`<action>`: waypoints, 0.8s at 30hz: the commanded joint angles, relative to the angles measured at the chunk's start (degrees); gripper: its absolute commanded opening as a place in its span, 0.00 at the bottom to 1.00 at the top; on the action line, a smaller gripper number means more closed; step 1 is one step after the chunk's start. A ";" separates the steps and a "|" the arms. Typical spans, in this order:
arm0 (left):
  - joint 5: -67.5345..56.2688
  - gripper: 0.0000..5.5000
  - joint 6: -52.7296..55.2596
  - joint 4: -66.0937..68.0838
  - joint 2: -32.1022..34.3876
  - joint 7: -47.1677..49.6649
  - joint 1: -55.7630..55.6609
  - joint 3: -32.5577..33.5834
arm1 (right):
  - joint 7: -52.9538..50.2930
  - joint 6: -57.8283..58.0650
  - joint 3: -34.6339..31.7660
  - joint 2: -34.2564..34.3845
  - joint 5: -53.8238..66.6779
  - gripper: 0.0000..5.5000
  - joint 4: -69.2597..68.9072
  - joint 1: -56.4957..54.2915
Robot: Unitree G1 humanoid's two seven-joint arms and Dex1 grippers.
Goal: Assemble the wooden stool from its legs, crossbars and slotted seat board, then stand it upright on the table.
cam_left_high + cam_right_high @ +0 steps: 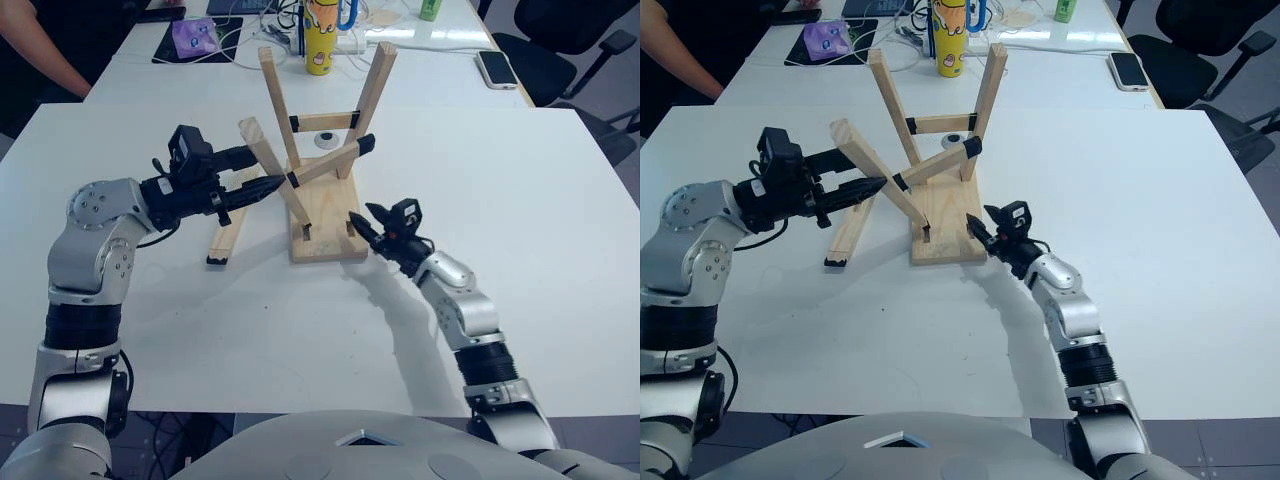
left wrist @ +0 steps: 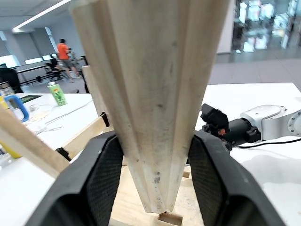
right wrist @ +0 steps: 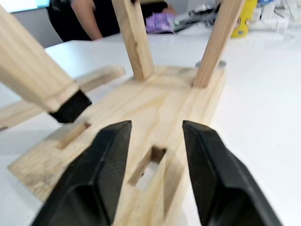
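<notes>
Pinching tilted leg (image 2: 155,94) in left pincer (image 1: 262,188), leg end just beyond pincer, over empty slot (image 2: 169,218) of seat board (image 1: 335,238). Holding right pincer (image 1: 358,221) spread astride board's edge, gripping nothing. Could jam leg if entered tilted; could shove unpinned board across desk (image 1: 520,200), loosening fitted legs (image 1: 375,80) beyond.

Left arm (image 1: 100,215): elbow raised over the left side of the desk (image 1: 520,200), forearm reaching across toward its middle.
Left gripper (image 1: 262,187): fingers clamped on opposite faces of a tilted wooden leg (image 1: 258,143).
Right arm (image 1: 455,295): stretched from the desk's near edge toward its middle, forearm low.
Right gripper (image 1: 360,224): fingers parted, tips at the near right corner of the seat board (image 1: 325,240); contact cannot be told.
</notes>
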 commanded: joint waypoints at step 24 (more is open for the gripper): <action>4.14 0.38 -2.60 6.75 2.19 -10.58 -2.74 -5.59 | -0.37 6.42 4.19 3.33 -7.60 0.00 3.14 -1.09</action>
